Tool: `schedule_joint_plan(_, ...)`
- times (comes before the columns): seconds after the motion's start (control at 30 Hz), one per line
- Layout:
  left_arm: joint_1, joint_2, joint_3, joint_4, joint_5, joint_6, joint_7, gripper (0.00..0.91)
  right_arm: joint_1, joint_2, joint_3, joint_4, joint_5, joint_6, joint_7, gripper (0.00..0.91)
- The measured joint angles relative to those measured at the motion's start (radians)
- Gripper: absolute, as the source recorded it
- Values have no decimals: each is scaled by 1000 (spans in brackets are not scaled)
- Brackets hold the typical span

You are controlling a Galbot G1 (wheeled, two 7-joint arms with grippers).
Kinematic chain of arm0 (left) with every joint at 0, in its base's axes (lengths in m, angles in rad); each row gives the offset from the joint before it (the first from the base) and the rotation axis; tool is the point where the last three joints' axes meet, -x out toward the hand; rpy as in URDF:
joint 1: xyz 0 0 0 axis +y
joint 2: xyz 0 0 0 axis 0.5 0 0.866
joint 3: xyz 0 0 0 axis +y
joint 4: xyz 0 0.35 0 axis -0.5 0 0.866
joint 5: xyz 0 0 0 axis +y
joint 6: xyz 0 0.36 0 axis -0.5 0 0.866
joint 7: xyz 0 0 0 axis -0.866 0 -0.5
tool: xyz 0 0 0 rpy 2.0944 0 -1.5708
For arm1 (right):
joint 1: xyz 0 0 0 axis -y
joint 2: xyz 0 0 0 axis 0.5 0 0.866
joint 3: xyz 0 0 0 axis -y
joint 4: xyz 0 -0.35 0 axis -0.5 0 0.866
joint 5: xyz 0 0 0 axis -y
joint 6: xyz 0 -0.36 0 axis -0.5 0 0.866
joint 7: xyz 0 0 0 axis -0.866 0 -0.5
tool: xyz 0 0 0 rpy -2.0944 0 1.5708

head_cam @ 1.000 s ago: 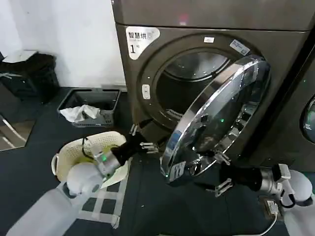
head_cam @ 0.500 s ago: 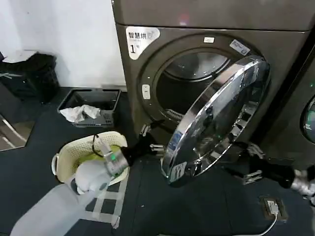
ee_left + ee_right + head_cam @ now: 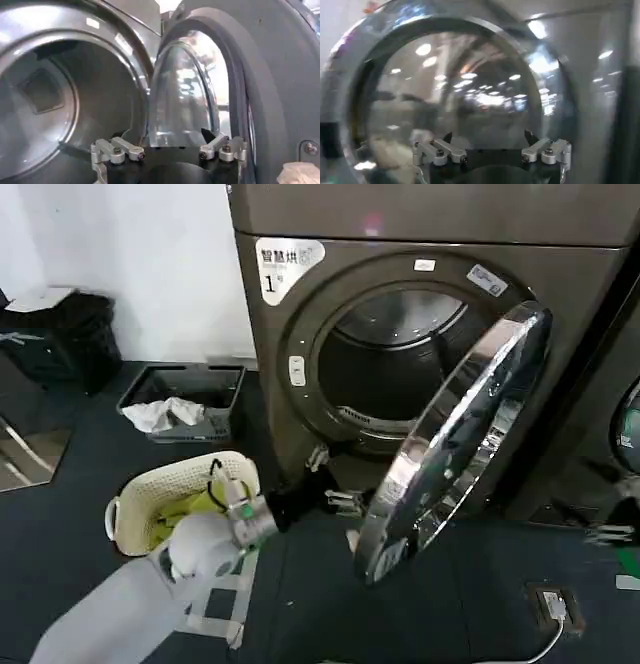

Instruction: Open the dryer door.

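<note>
The dryer door (image 3: 455, 449) stands swung well out from the dryer (image 3: 400, 224), hinged at the right, its chrome rim edge-on to me and the drum opening (image 3: 385, 364) exposed. My left gripper (image 3: 335, 500) is open, low in front of the opening, just left of the door's lower edge. In the left wrist view that gripper (image 3: 170, 146) faces the door's bulging inner glass (image 3: 182, 95), with nothing between its fingers. My right gripper (image 3: 492, 145) is open in front of the door's outer glass (image 3: 455, 95), apart from it. In the head view it sits at the far right edge (image 3: 612, 529).
A white laundry basket (image 3: 135, 499) stands on the dark floor by my left arm. A dark crate (image 3: 185, 399) with cloth is farther back. The neighbouring machine (image 3: 628, 424) is at the right. A floor socket and cable (image 3: 553, 606) lie below the door.
The door has swung farther open toward the right. My left gripper followed it rightward behind its lower edge. My right arm drew back to the right edge of view.
</note>
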State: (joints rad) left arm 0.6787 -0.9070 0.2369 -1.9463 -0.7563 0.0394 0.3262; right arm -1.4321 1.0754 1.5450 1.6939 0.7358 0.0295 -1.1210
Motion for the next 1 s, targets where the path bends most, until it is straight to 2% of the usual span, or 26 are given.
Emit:
schedule_joint_plan(0.33, -42, -6, 86, -8, -16, -10, -1, 907, -31, 51, 144, 41, 23, 56, 324, 907)
schedule_joint_plan(0.73, -111, -38, 200, 2, -30, -17, -10, 907, -73, 54, 231, 51, 94, 15, 719, 907)
schedule_joint_plan(1.0, -193, -72, 306, 43, -50, -45, -6, 907, -107, 12, 336, 57, 91, -16, 902, 907)
